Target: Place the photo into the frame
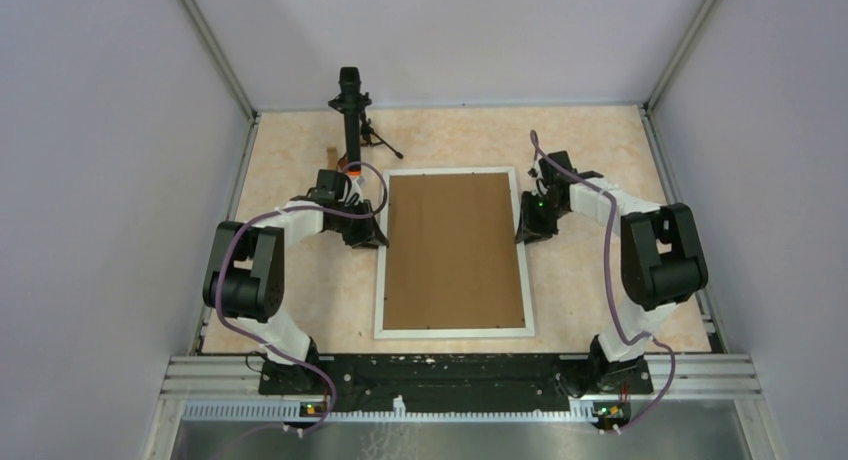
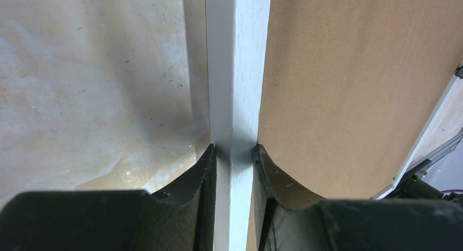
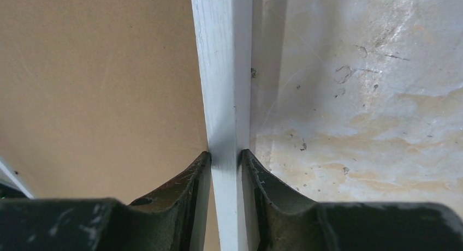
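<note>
The left gripper (image 2: 235, 151) pinches one rail of the frame (image 2: 236, 65) between narrowed fingers. The right gripper (image 3: 225, 155) clamps the opposite rail. Cardboard (image 3: 98, 82) lies inboard of both.

Brown sheet (image 1: 455, 250) fills the frame (image 1: 455, 331) opening, so whatever's under it is hidden. Top view: left tool (image 1: 372, 238) and right tool (image 1: 530, 230) are dark blobs at the rails, grip too small to read. Wrist cams: rail runs off pic top & btm; tool bodies blurred up close. Left wrist, btm-right: dark part (image 2: 420, 184), cut by edge, can't ID. Brown bit (image 1: 329, 155) on worktop (image 1: 600, 140), far left: too small.
</note>
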{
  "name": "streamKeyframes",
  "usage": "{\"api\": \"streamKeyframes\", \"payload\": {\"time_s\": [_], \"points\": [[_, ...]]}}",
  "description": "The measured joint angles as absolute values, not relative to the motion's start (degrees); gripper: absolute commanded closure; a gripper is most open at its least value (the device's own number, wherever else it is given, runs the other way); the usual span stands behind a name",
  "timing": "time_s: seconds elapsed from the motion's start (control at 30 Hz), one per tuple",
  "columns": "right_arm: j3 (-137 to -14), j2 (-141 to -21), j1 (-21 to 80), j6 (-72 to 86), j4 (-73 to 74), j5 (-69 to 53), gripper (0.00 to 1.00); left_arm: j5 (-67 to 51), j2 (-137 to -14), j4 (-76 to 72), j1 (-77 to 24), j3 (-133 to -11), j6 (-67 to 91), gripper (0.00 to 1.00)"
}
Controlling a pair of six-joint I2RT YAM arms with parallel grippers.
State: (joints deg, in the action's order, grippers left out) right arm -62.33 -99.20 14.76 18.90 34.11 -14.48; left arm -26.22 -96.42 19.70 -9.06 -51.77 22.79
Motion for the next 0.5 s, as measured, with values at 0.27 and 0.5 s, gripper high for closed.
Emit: {"api": "streamKeyframes", "payload": {"time_s": [0.27,0.5], "points": [[-57.34,-97.86,9.26,19.2,28.53,-24.64,0.72,-26.24,-96.44,19.7,-9.06,-51.77,22.79,1.0],[-56.55,-97.84,8.32,19.05,27.38,-26.92,0.68,-26.24,-96.51,19.81,-9.06,-51.86,22.76,1.0]]}}
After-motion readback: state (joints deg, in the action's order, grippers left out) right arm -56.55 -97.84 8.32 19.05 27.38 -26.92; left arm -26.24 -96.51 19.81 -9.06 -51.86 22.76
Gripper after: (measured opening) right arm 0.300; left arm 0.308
